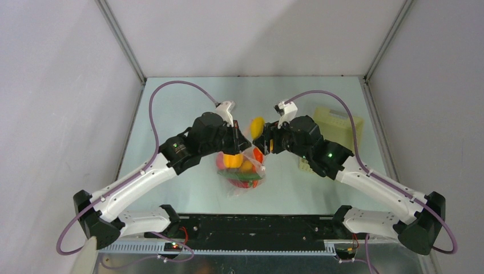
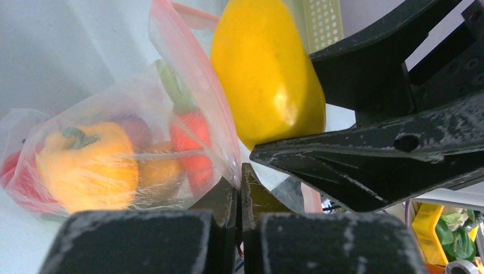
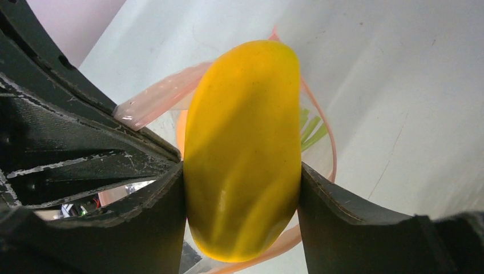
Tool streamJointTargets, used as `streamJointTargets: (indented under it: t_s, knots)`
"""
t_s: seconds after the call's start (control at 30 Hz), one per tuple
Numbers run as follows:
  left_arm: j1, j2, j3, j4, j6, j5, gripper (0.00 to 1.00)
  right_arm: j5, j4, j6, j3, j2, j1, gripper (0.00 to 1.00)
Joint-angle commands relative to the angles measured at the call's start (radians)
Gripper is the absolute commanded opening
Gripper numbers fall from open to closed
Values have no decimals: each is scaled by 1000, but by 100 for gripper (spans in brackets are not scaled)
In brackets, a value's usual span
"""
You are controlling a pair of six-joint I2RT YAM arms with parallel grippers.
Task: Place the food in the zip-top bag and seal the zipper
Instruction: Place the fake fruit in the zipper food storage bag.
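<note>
Table (image 1: pixel 188 103), upper right: pale basket (image 1: pixel 342 121), partly hidden behind right arm. Centre: zip-top bag (image 1: pixel 246 174), mouth toward frame top, rim pinched tight in left gripper (image 1: pixel 234 149). Just above mouth: yellow food (image 1: pixel 257 126), long axis upright in right wrist view, clamped mid-length by right gripper (image 1: pixel 262 138).

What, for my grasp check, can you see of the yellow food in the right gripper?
The yellow food is a smooth, glossy, elongated oval, plastic-looking, plain yellow, with no stem showing. The right gripper clamps it from both sides. It hangs clear of the table at the open pink-edged mouth of the zip-top bag, not yet down inside. Whether it touches the rim is unclear.
</note>
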Motion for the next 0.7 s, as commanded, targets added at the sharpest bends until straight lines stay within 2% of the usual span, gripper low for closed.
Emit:
streamJointTargets:
  t_s: [0.0, 0.4, 0.53, 0.57, 0.67]
  knots:
    - [-5, -25, 60, 34, -9, -16, 0, -10, -45, -51, 73, 18, 25, 55]
    - [-5, -24, 69, 30, -2, -14, 0, 87, -158, -90, 157, 74, 58, 72]
    - [-5, -21, 70, 27, 0, -13, 0, 93, -152, -93, 165, 69, 62, 82]
    - [-5, -21, 69, 28, 0, -13, 0, 87, -151, -95, 167, 67, 64, 93]
    - [-5, -22, 67, 28, 1, -11, 0, 76, -148, -101, 176, 62, 65, 99]
